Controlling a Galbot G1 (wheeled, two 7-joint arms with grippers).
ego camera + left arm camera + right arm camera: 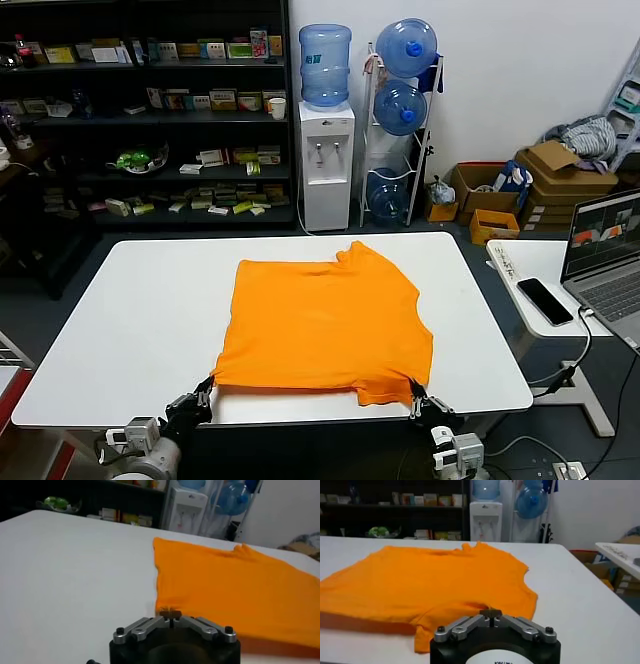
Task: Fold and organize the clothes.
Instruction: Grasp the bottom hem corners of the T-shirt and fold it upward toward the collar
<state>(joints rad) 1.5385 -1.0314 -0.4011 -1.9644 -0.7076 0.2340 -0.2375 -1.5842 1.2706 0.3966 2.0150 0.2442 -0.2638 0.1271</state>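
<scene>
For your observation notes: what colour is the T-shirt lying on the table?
Plain bright orange; the T-shirt shows no print on its visible side. Clearest in the head view.

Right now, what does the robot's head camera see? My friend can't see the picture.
An orange T-shirt lies flat on a white table. The left gripper and right gripper are each shut on a near corner of the shirt at the table's front edge. Shelves and a water cooler stand behind.
</scene>
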